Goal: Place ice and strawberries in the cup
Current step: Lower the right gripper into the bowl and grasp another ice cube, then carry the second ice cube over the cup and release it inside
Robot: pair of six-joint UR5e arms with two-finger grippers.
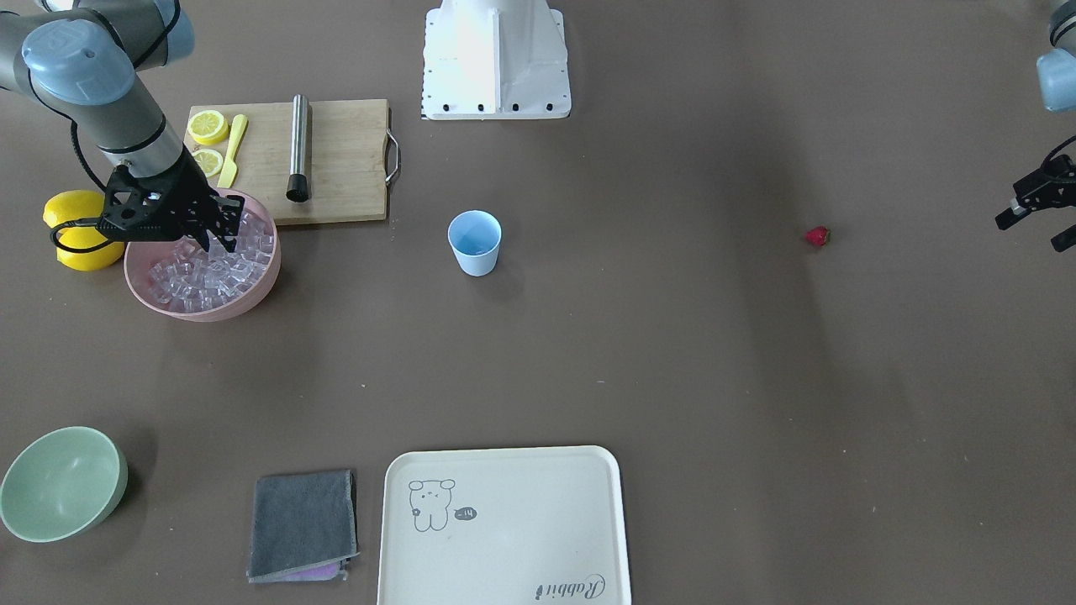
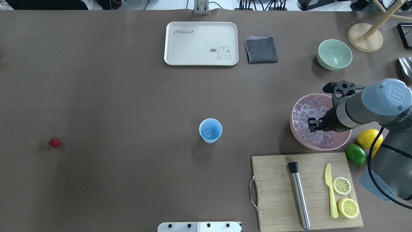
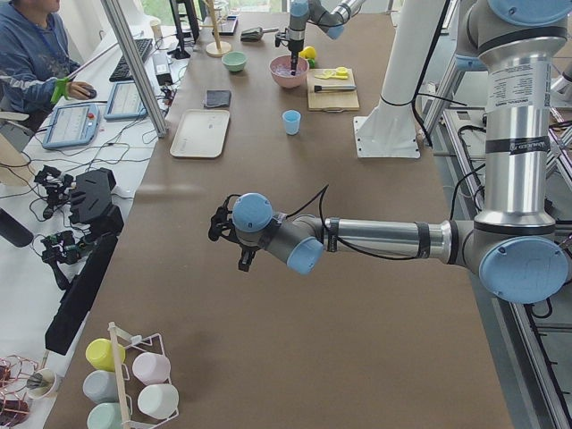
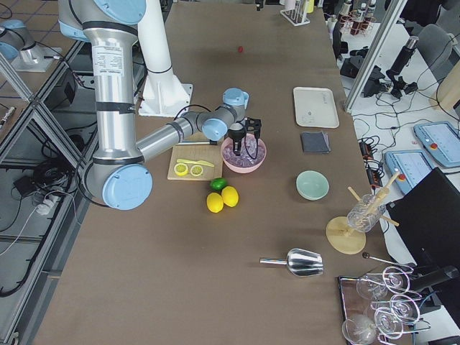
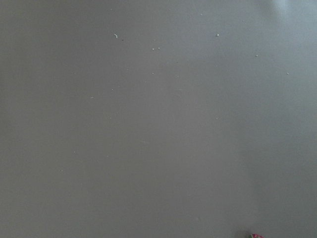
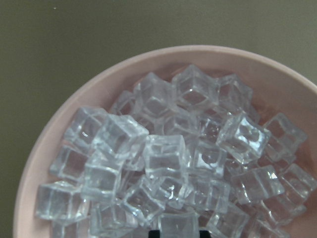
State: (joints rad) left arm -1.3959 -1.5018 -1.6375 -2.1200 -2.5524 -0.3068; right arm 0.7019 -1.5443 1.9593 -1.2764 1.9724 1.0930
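At right, the pink bowl is heaped with ice; the right gripper dips in, grip unclear. The cup holds one cube. Left gripper spread, empty.

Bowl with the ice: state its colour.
The bowl is pink, clearest in the right wrist view.

Right arm, left arm: silver tubes, pale blue joint caps, UR logo on cap, black cable; black lattice-frame right gripper; white base, dark screws

Broad brown matte tabletop
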